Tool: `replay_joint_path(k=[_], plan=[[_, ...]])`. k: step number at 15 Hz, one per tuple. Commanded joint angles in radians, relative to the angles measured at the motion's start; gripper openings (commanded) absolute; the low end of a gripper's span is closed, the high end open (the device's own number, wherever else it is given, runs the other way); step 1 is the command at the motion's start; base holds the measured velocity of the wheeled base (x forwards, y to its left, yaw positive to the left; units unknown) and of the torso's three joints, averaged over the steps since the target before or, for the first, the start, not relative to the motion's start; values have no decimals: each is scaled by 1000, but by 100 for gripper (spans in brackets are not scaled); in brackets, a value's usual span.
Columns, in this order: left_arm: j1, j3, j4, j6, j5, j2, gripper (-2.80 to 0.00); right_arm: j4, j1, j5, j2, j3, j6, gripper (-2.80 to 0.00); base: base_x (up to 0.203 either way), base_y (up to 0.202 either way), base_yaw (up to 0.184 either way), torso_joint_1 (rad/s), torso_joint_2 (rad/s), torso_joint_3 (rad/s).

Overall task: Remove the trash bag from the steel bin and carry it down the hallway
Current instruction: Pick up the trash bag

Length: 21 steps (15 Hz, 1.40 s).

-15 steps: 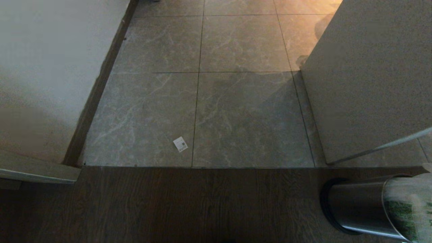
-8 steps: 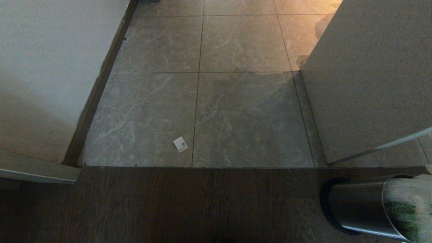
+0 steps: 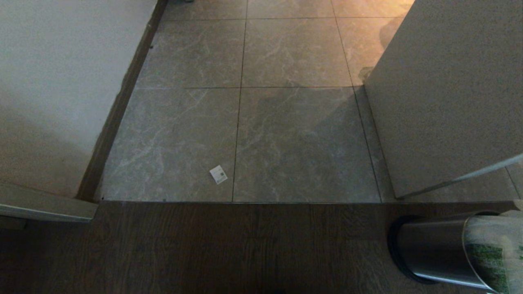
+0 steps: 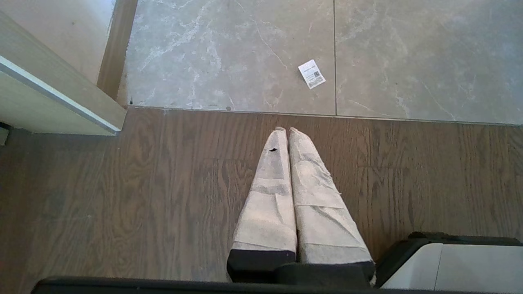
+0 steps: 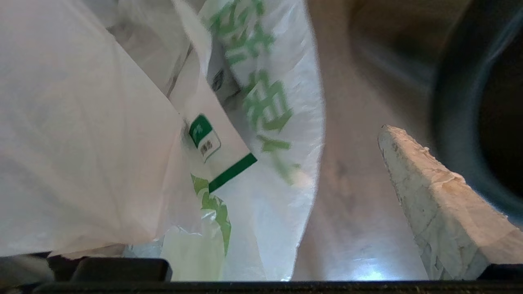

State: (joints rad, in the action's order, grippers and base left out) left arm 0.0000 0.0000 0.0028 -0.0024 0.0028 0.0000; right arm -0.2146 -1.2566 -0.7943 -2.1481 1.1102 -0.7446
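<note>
I am holding my right gripper (image 5: 286, 171) just at the mouth of the steel bin (image 3: 433, 253), fingers spread wide and pinching nothing: in the right wrist view one taped finger (image 5: 433, 204) is showing at lower right against the bin's brushed wall, while the other is lying hidden behind the trash bag (image 5: 122, 143), whose white, green-printed film is filling the left half of that frame. So the bag's folded-over edge is sitting between my open fingers, more to the hidden finger's side, and the closing move is turning on that. In the head view the bin is standing at the lower right corner on the dark wood floor (image 3: 204, 249), with the bag (image 3: 496, 249) draped over its rim. My left gripper (image 4: 288, 134) is hanging parked over the wood, fingers pressed together, well apart from the bin. Beyond the threshold the hallway (image 3: 294, 134) is stretching toward the top of the frame, a paper scrap (image 3: 218, 174) lying on its tiles.
</note>
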Motion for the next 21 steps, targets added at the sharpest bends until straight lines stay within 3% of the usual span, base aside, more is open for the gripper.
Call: replay_joint_path(k=[1,10,12,21], plan=[[0,0,0,-1,0,0,-280,-6,2,-8,-22,-3,-8,0,0,0,0,0,0,0],[0,0,0,-1,0,0,-280,6,15,-121,-109,25,-12,0,0,0,0,0,0,0],[0,0,0,-1,0,0,-280,40,20,-189,-117,27,-52,0,0,0,0,0,0,0],[0,0,1,-1,0,0,-280,38,16,-209,-151,-23,-57,0,0,0,0,0,0,0]])
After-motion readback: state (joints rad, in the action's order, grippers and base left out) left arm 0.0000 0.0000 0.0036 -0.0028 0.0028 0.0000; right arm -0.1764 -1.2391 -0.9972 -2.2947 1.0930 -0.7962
